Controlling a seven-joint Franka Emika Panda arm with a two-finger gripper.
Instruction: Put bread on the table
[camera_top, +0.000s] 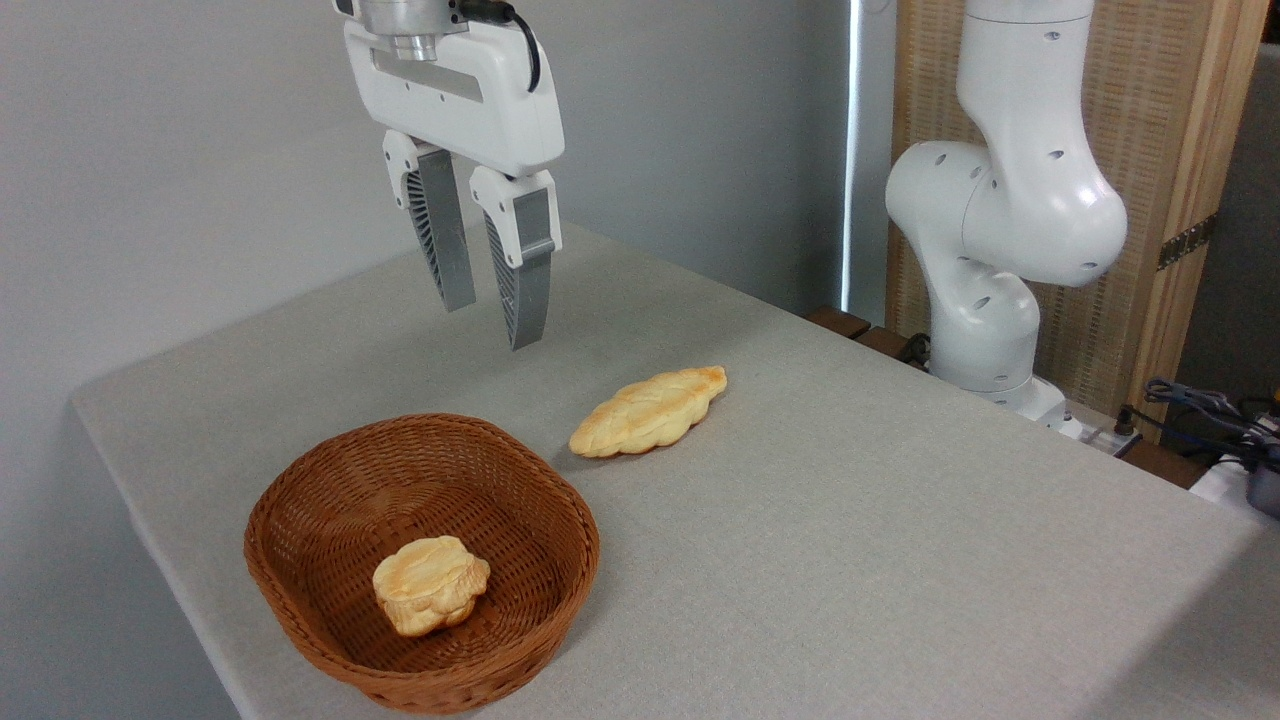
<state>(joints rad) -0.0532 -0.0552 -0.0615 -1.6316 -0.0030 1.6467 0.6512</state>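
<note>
Table (900, 560) is carrying everything, its grey-beige cloth running from the far corner down to the near edge; the robot's white arm (1010, 200) is standing off the right-hand edge; the wicker basket (300, 540) is sitting close to the near left edge. Gripper (493, 325) is hanging in the air over the far left part of the tabletop, fingers spread wide and holding nothing. Bread (650, 411) is lying flat on the cloth just beside the basket's far right rim, outside it, below and right of the fingertips; a small round bun (430, 584) is resting inside the basket.
</note>
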